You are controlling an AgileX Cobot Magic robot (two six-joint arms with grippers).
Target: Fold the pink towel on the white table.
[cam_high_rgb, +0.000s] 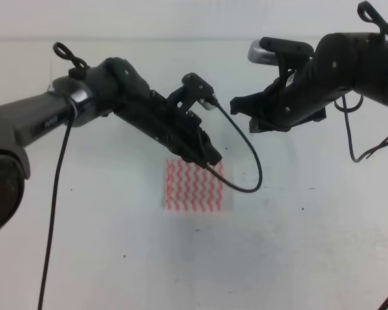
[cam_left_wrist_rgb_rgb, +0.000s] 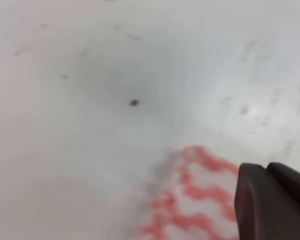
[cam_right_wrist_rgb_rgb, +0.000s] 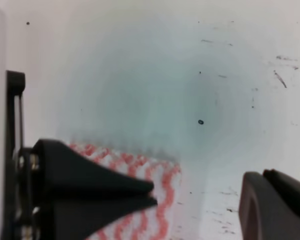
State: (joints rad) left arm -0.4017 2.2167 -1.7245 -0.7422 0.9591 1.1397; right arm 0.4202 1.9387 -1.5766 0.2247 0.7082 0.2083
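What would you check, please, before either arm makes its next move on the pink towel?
1. Towel lying flat: ok. The pink towel lies as a compact rectangle on the white table.
2. Left gripper position: ok. It sits over the towel's upper right edge.
3. Left gripper grasp: cannot tell. The left wrist view shows only one dark fingertip above the striped cloth.
4. Right gripper clear of the towel: ok. It is raised and off to the upper right.
5. Right gripper state: cannot tell. The pictures do not show whether it is open.
6. Cable: not ok. A loop of it hangs by the towel's right edge.
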